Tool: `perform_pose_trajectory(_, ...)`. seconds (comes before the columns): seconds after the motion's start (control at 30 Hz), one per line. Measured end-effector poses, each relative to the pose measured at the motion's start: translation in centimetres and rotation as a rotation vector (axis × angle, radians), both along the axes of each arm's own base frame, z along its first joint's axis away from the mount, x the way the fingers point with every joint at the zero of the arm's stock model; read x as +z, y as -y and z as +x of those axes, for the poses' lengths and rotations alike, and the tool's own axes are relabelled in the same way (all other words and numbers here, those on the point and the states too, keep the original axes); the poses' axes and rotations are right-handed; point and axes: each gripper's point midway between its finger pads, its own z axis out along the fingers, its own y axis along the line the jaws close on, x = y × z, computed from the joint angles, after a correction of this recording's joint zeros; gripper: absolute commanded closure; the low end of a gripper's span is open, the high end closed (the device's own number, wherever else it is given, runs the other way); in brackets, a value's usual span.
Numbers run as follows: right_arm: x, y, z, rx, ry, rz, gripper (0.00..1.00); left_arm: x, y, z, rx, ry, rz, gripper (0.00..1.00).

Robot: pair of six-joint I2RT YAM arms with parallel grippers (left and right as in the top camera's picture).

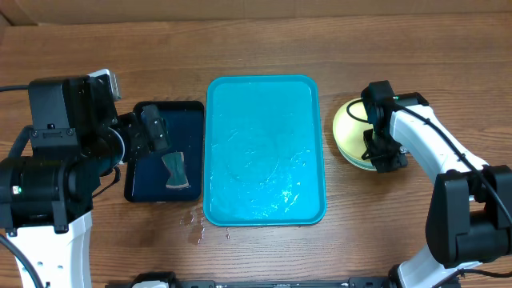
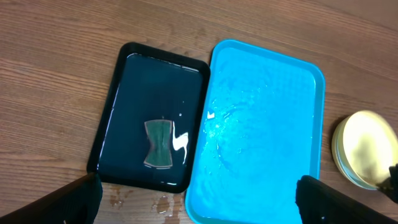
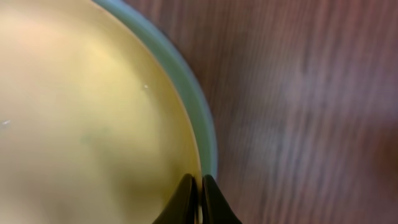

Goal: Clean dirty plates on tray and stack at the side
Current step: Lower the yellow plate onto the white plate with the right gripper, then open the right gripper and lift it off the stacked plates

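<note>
The turquoise tray (image 1: pixel 264 200) lies wet and bare at the table's centre; it also shows in the left wrist view (image 2: pixel 311 81). The plates (image 1: pixel 350 132) are stacked on the table right of the tray, a pale yellow-green one on top. In the right wrist view the top yellow plate (image 3: pixel 93 112) lies over a light blue plate's rim (image 3: pixel 200 121). My right gripper (image 3: pixel 200 196) is shut on the yellow plate's rim, at the stack's right side (image 1: pixel 382 152). My left gripper (image 2: pixel 199 205) is open and empty, high above the black tray.
A small black tray (image 1: pixel 142 188) lies against the turquoise tray's left side and holds a dark grey-green sponge (image 1: pixel 174 170) in shallow water; the sponge also shows in the left wrist view (image 2: pixel 160 144). Water drops (image 1: pixel 196 228) lie on the wood by the trays' front edges.
</note>
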Motion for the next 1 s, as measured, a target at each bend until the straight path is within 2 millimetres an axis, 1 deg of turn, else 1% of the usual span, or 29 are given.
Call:
perform_pose_trajectory(0.07,-0.1,0.3,-0.4,-0.016,-0.012,-0.012,0.93,0.0,0.0,0.0,0.0,0.0,0.0,0.0)
perform_pose_trajectory(0.13,-0.1,0.3,-0.5,-0.022,-0.011,-0.015,0.78,0.0,0.0,0.0,0.0,0.0,0.0,0.0)
perform_pose_trajectory(0.17,-0.1,0.3,-0.6,-0.025,-0.013,-0.018,0.74,0.0,0.0,0.0,0.0,0.0,0.0,0.0)
perform_pose_trajectory(0.33,-0.2,0.4,-0.6,-0.028,-0.014,-0.021,0.67,0.0,0.0,0.0,0.0,0.0,0.0,0.0)
perform_pose_trajectory(0.4,-0.2,0.4,-0.6,-0.027,-0.014,-0.022,0.58,0.0,0.0,0.0,0.0,0.0,0.0,0.0)
perform_pose_trajectory(0.47,-0.2,0.4,-0.6,-0.018,-0.015,-0.022,0.54,0.0,0.0,0.0,0.0,0.0,0.0,0.0)
perform_pose_trajectory(0.53,-0.2,0.4,-0.3,0.005,-0.01,-0.021,0.46,0.0,0.0,0.0,0.0,0.0,0.0,0.0)
perform_pose_trajectory(0.57,-0.2,0.5,0.0,0.034,-0.002,-0.021,0.47,0.0,0.0,0.0,0.0,0.0,0.0,0.0)
perform_pose_trajectory(0.6,-0.3,0.5,0.5,0.071,0.009,-0.021,0.49,0.0,0.0,0.0,0.0,0.0,0.0,0.0)
perform_pose_trajectory(0.73,-0.3,0.5,2.6,0.288,0.04,-0.026,0.5,0.0,0.0,0.0,0.0,0.0,0.0,0.0)
perform_pose_trajectory(0.8,-0.3,0.5,3.3,0.415,0.034,-0.028,0.58,0.0,0.0,0.0,0.0,0.0,0.0,0.0)
perform_pose_trajectory(0.87,-0.2,0.4,3.9,0.526,0.028,-0.031,0.64,0.0,0.0,0.0,0.0,0.0,0.0,0.0)
perform_pose_trajectory(0.9,-0.2,0.4,4.1,0.573,0.026,-0.034,0.66,0.0,0.0,0.0,0.0,0.0,0.0,0.0)
perform_pose_trajectory(1.0,-0.1,0.3,5.3,0.716,0.033,-0.05,0.67,0.0,0.0,0.0,0.0,0.0,0.0,0.0)
